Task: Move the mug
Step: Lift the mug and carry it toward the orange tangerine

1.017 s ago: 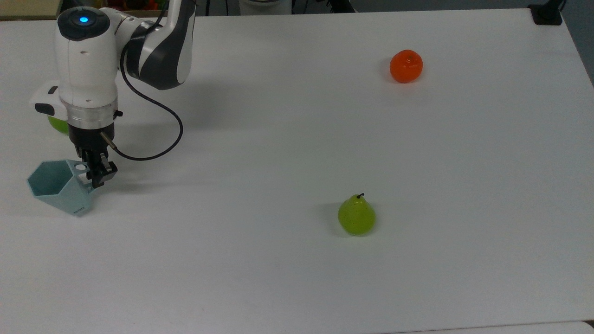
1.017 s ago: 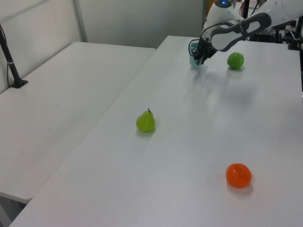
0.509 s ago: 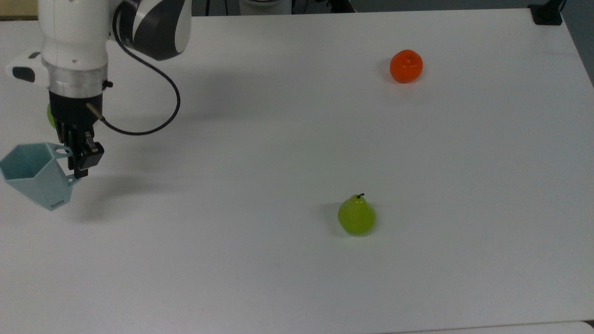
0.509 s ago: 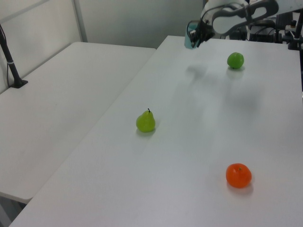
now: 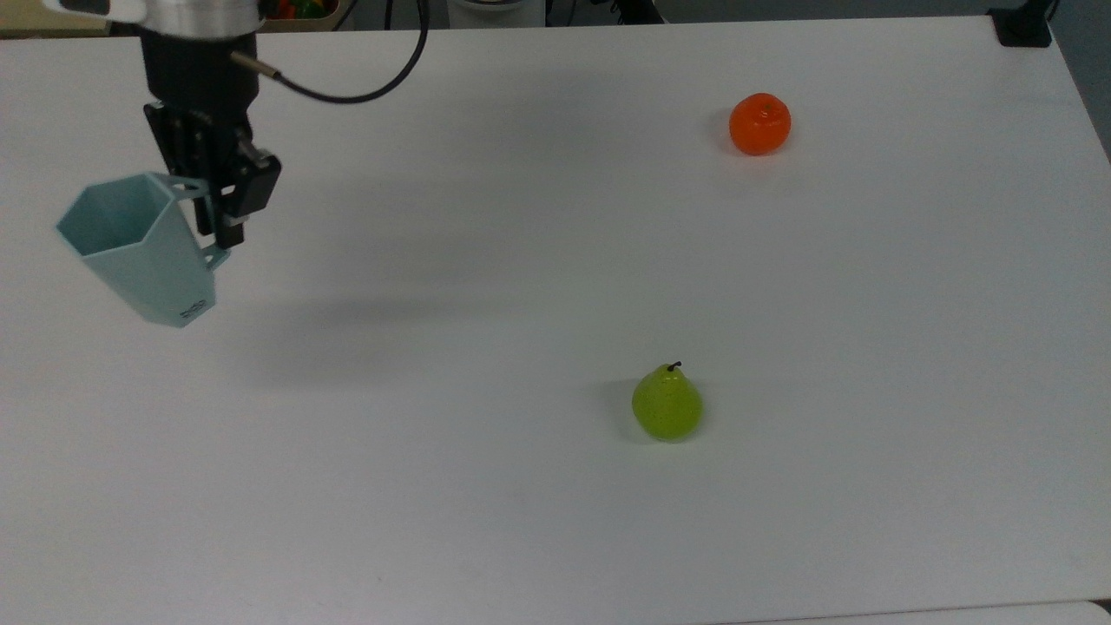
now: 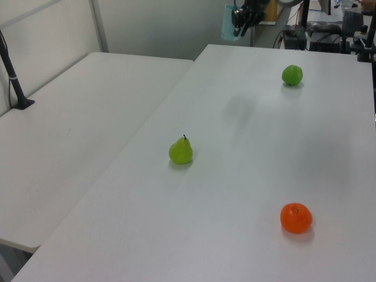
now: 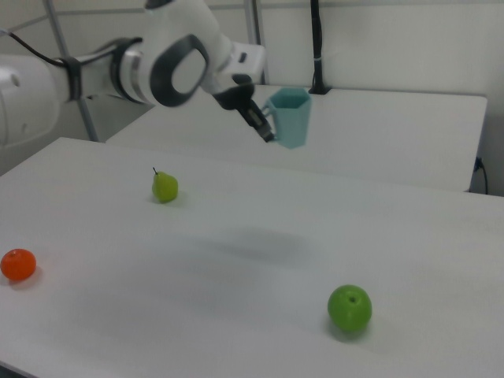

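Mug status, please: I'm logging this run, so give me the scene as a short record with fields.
mug: pale blue, lifted clear of the table, tilted
gripper: shut on the mug's handle
pear: green, standing on the table
orange: on the table, toward the top view's right
apple: green, on the table

Fingers (image 7: 265, 126) grip the mug (image 7: 290, 116) — held aloft.

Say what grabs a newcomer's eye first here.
The pale blue-teal faceted plastic mug, hanging high above the white table with its handle pinched in the hand. Then the bright fruits scattered far apart: a round orange, a yellow-green pear and a green apple.
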Controlling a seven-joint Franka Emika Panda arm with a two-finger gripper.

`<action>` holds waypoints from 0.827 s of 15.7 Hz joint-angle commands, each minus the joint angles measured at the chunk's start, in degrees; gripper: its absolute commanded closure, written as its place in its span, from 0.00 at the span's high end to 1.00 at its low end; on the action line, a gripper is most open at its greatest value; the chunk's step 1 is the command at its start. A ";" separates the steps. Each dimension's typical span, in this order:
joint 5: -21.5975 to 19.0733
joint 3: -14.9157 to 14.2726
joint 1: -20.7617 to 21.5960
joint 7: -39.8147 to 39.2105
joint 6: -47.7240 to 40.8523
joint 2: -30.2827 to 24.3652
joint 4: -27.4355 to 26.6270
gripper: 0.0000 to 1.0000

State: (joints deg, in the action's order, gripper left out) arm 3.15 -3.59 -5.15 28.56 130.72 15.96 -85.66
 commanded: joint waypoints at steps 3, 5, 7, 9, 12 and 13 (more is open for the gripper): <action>-0.25 6.74 0.14 -9.91 -12.75 -9.61 -5.48 0.00; -0.60 8.33 0.23 -14.82 -16.44 -13.30 -8.46 0.00; -3.05 8.51 1.97 -22.10 -19.61 -17.26 -12.50 0.00; -3.85 8.51 2.69 -29.05 -22.25 -20.69 -16.71 0.00; -3.94 6.59 5.31 -34.70 -21.83 -25.78 -25.66 0.00; -3.94 4.23 7.24 -35.93 -21.65 -26.58 -27.61 0.00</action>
State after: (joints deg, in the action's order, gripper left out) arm 0.19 5.20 -1.97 -2.09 107.82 -4.46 -103.29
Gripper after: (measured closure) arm 0.767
